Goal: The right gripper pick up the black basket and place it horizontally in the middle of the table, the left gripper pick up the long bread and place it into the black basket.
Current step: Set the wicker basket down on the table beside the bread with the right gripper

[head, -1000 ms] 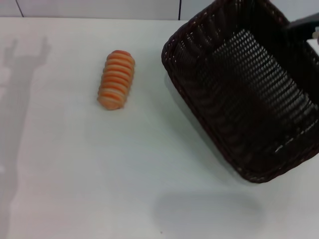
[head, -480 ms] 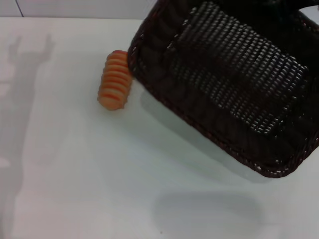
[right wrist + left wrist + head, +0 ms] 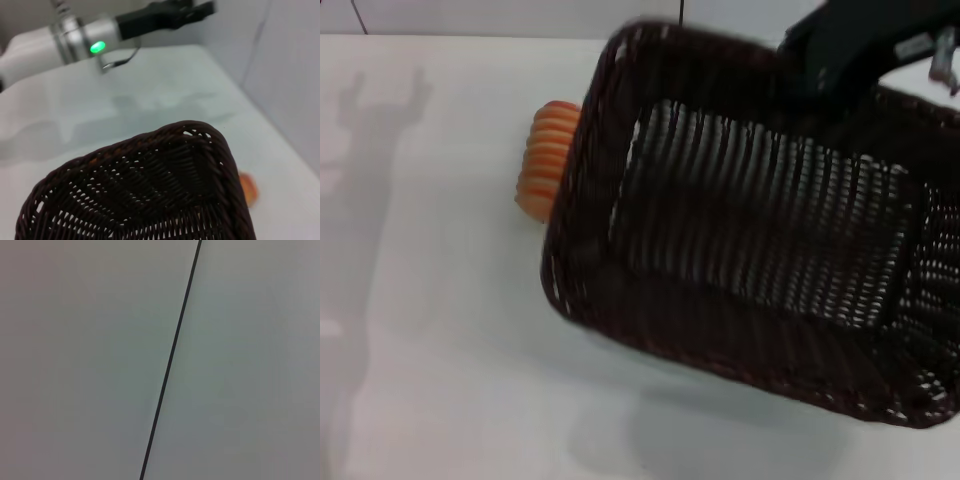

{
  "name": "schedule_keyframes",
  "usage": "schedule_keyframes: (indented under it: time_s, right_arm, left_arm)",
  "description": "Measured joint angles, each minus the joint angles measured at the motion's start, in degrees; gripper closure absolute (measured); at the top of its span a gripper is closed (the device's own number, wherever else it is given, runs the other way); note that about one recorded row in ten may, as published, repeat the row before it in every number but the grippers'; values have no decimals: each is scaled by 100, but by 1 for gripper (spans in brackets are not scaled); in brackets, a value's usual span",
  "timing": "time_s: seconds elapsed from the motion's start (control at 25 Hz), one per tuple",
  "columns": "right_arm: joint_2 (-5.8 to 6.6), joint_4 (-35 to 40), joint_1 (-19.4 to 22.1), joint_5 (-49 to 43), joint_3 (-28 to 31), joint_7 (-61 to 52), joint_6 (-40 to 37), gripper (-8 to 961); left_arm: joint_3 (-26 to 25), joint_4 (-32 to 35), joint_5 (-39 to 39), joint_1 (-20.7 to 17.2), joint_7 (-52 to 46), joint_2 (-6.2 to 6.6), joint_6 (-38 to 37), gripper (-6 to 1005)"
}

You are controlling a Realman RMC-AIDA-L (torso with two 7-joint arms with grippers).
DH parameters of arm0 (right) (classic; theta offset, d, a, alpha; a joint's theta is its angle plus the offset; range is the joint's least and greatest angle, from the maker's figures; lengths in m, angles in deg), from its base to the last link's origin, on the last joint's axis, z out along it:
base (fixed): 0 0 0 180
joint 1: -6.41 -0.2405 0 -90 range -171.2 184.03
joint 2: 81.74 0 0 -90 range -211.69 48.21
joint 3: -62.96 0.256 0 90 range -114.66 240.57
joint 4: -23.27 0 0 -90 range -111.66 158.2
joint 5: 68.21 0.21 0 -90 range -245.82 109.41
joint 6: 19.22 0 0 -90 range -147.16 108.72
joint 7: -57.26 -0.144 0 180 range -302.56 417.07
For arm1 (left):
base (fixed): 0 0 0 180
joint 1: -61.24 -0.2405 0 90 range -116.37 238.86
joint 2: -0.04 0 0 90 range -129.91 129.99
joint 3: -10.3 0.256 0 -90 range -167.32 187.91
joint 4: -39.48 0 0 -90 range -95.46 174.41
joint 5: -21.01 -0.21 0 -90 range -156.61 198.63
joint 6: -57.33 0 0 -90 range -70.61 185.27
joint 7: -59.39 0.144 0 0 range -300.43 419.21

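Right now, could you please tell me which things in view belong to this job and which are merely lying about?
Job:
- black basket, carried by the right gripper
- long bread, half hidden behind it
- table
- left gripper, parked aside

Lying about:
- nothing visible

A pale wall [image 3: 500, 15] runs along the far edge of the scene — plain, light panels split by thin dark vertical seams [image 3: 358, 16]. In the left wrist view, one such dark seam [image 3: 172, 355] crosses a blank grey-white surface [image 3: 75, 360] on a slant — nothing else
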Motion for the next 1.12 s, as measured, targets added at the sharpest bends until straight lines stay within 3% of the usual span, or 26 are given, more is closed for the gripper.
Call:
schedule_keyframes:
  time_s: [0.56, 1.12]
  right_arm:
    - [65, 1043, -448, -136, -976, 360, 155, 778]
    - [-23, 1676, -910, -639, -1183, 341, -12, 751]
  left_arm:
    - [0, 0, 71, -1, 27, 3, -44, 211]
    - [35, 0, 70, -18, -30, -3, -178, 214]
